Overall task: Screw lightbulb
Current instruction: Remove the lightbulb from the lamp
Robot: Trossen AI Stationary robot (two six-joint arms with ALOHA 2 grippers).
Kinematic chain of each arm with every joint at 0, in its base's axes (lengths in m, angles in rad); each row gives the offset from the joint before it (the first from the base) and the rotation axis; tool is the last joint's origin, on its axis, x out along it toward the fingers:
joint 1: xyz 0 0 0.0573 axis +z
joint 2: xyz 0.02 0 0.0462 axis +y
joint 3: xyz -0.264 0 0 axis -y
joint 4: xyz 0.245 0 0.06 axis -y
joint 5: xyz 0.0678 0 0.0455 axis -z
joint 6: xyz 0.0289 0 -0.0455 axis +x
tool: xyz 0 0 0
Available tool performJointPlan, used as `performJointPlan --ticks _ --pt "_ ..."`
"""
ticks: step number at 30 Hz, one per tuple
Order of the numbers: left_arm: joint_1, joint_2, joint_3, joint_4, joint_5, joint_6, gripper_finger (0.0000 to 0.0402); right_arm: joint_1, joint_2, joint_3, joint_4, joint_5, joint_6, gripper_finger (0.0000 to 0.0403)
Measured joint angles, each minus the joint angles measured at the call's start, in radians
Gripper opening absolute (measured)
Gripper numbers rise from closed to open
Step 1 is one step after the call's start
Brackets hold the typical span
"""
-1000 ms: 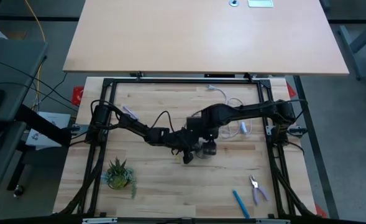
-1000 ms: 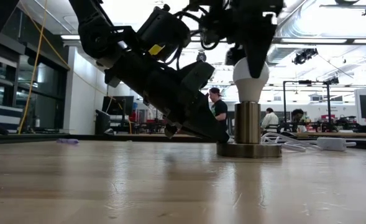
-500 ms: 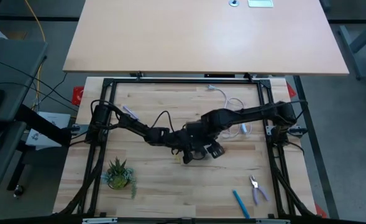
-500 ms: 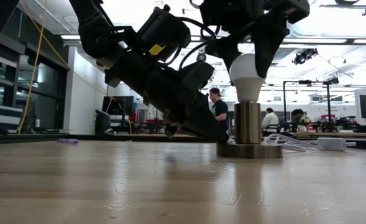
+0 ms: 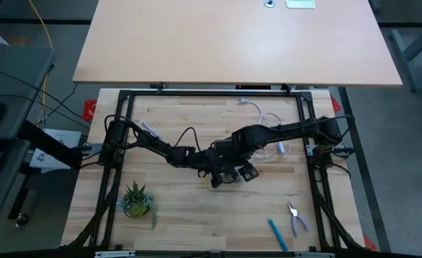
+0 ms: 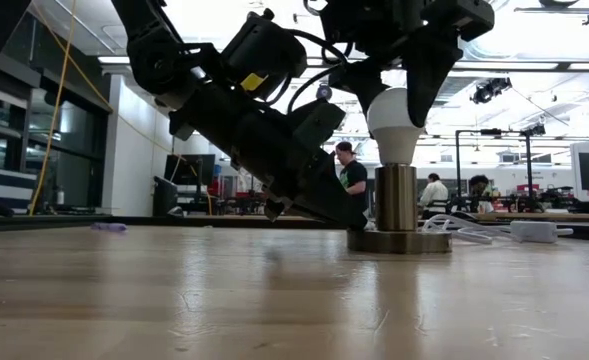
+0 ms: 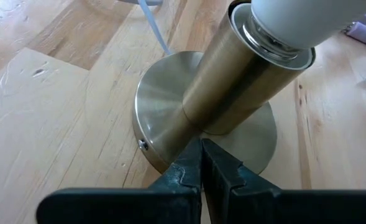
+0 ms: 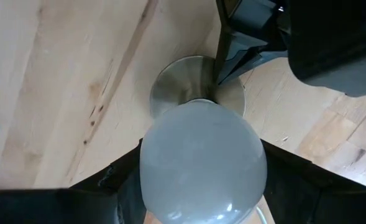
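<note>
The white lightbulb (image 6: 394, 113) stands upright with its base in the top of the brass-grey socket (image 6: 397, 197), whose round base (image 6: 399, 241) lies flat on the table. It also shows in the right wrist view (image 8: 201, 158). My right gripper (image 6: 394, 75) hangs over the socket, part open around the bulb. My left gripper (image 7: 201, 146) is shut and slants down from the table's left onto the socket's base (image 7: 164, 106). In the high view both grippers (image 5: 228, 172) cover the socket. My left gripper presses its shut fingertips (image 7: 192, 155) on the rim side of the socket's round base plate (image 7: 170, 134), at the foot of the column. It comes slanting down from the table's left. My right gripper has the bulb's wide round part (image 8: 151, 168) between its two part-open fingers (image 8: 120, 183), from above, pointing down. The bulb stands upright in the socket.
The socket's white cord (image 5: 271, 123) with its switch (image 6: 534, 230) runs off toward the far right. A small potted plant (image 5: 137, 201) stands near left. Pliers (image 5: 295, 217) and a blue pen (image 5: 277, 234) lie near right. People (image 6: 352, 175) show in the room behind.
My right gripper has turned about its upright axis above the socket, staying around the bulb; its two fingers now show on either side of the bulb in the low view. The socket has stayed where it was.
</note>
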Motion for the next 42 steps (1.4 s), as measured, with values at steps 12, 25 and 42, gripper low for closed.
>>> performJointPlan --ticks 12,25,42 --pt "0.0 0.0 0.001 0.0 0.004 -0.011 0.0 -0.001 0.001 0.0 0.002 -0.009 0.025 0.0336" --pt "0.0 0.001 0.001 -0.001 0.012 -0.02 0.0 -0.043 0.0 0.199 -0.168 -0.053 0.146 0.0355" --pt "-0.002 0.0 0.001 -0.001 0.025 -0.019 0.0 0.044 -0.048 0.201 -0.17 -0.001 1.339 0.0355"
